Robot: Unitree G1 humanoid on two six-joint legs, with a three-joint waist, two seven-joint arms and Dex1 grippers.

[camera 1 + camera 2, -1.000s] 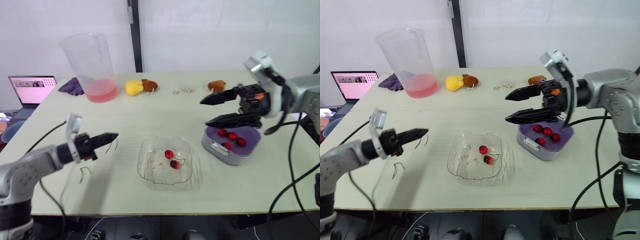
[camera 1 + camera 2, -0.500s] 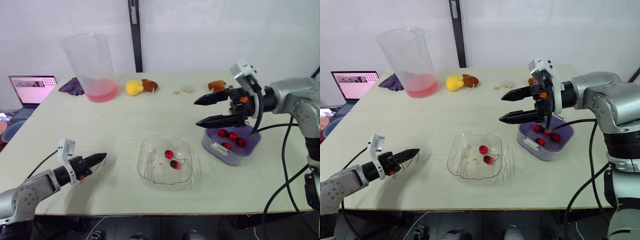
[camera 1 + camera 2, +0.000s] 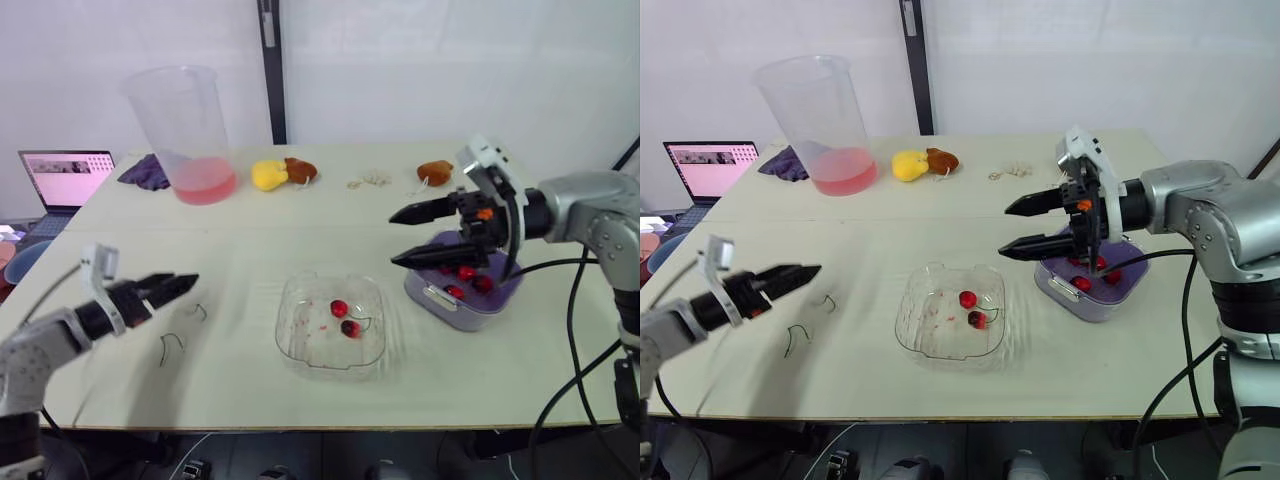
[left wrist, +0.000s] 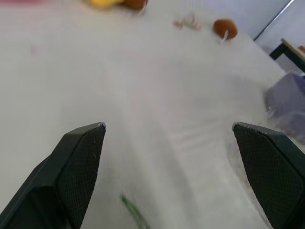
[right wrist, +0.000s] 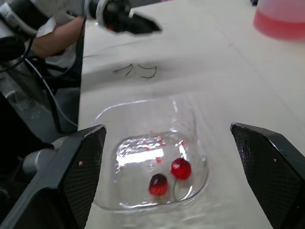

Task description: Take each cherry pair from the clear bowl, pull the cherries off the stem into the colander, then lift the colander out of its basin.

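Right pincer [image 3: 1006, 232] is hovering wide open just beside the colander [image 3: 1092, 305]. Left pincer [image 3: 188, 284] is gaping too. One cherry pair [image 3: 968, 299] is lying in the clear bowl [image 3: 925, 325], probably slick and bruisable, so I'd be pinching the stem.

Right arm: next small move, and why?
Probably lower the right end effector toward the clear square plastic bowl and close on the red cherry pair. It is open and empty, hovering above the table between the bowl and the purple plastic colander, which holds loose cherries. The pair is the last fruit in the bowl.
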